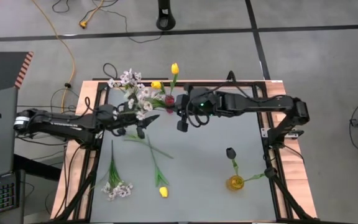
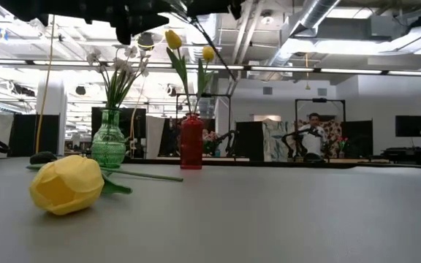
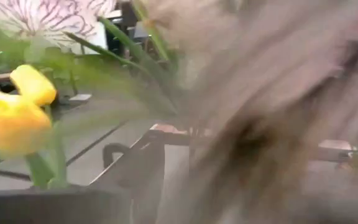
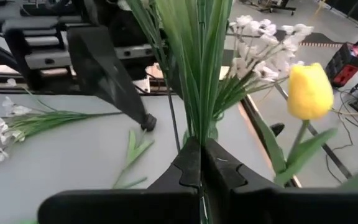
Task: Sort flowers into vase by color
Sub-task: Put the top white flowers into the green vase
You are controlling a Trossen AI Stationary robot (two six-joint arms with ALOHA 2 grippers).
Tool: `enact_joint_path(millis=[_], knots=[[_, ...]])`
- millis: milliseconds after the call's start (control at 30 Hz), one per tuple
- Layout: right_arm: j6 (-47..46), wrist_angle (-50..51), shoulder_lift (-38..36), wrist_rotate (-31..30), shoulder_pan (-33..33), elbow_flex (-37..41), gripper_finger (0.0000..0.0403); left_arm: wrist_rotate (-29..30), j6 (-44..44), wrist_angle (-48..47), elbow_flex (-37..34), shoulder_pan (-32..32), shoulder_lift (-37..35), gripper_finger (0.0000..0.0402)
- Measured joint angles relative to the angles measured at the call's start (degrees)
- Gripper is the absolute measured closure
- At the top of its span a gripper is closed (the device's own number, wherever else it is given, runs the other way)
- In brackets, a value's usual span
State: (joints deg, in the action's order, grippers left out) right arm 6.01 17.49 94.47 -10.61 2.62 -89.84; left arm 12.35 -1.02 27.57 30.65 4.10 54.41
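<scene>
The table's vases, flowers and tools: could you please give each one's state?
Green vase: upright, holds white sprays.
Red vase: upright, holds two yellow tulips.
Yellow vase: holds a dark tulip.
Loose yellow tulip: lying flat.
Loose white spray: lying flat.
Left tool: open.
Right tool: shut.

Bright even overhead light, left wrist view heavily blurred

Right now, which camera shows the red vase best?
The low view: the red vase stands whole and upright there, holding two yellow tulips. The high view shows only its top among flowers. I cannot make it out in either wrist view.
</scene>
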Motion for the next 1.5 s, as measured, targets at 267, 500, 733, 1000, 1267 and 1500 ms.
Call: enact_joint_path(millis=[267, 500, 733, 1000, 1267, 1500], knots=[[-0.1, -3.4, 2.9, 0.0, -0.8, 0.0, 0.0372, 2.0, 0.0, 0.3, 0.0, 0.0, 0.0, 0.0219], [-0.2, -5.5, 5.1, 0.2, -1.4, 0.0, 0.0370, 2.0, 0.1, 0.7, 0.0, 0.0, 0.0, 0.0219], [-0.1, -7.5, 6.1, 0.3, -1.8, 0.0, 0.0369, 1.4, 0.1, 1.2, 0.0, 0.0, 0.0, 0.0219], [0.0, -7.9, 7.0, 0.3, -1.8, 0.0, 0.0368, -0.1, 0.2, 1.7, 0.0, 0.0, 0.0, 0.0223], [0.0, -10.0, 7.0, 0.3, -1.8, 0.0, 0.0363, -0.1, 0.2, 1.7, 0.0, 0.0, 0.0, 0.0295], [0.0, -10.6, 7.0, 0.0, -1.8, 0.0, 0.0345, -0.1, 0.7, 1.7, 0.0, 0.0, 0.0, 0.0377]])
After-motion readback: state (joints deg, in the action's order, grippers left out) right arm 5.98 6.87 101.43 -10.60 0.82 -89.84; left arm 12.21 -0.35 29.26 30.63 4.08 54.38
